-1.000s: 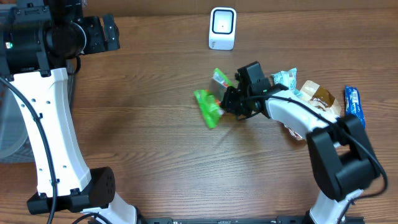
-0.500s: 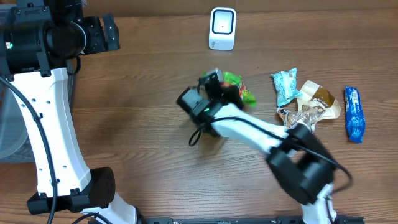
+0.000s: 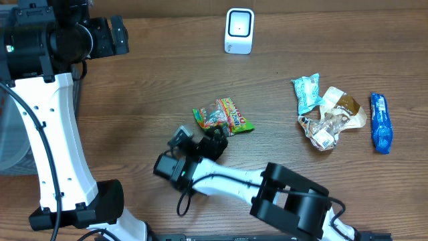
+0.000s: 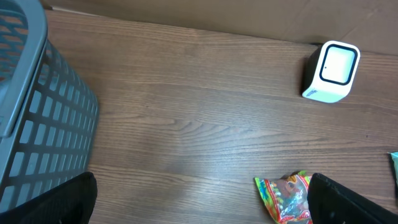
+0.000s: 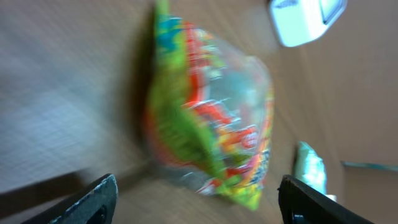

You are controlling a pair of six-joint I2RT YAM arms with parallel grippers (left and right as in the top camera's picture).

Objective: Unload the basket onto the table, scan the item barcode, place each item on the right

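The item, a green and red candy bag [image 3: 223, 116], lies flat on the wooden table in front of the white scanner [image 3: 239, 30]. My right gripper [image 3: 198, 140] is just in front of the bag and open, with nothing between its fingers. In the right wrist view the bag [image 5: 211, 118] is blurred and lies ahead of the spread fingertips [image 5: 93, 199], with the scanner [image 5: 305, 18] beyond it. My left gripper [image 4: 202, 208] hangs open and empty high at the back left. Its view shows the bag [image 4: 286, 198] by its right finger and the scanner [image 4: 329, 71].
A teal packet [image 3: 306, 90], crumpled brown and white wrappers [image 3: 331, 117] and a blue packet [image 3: 379, 122] lie at the right. A grey slatted basket [image 4: 37, 112] stands at the left edge. My right arm [image 3: 267, 184] stretches across the table's front.
My right gripper carried the candy bag leftward, opened and let it go. The bag now lies on the table and the gripper has drawn back toward the front. The left arm has not moved.
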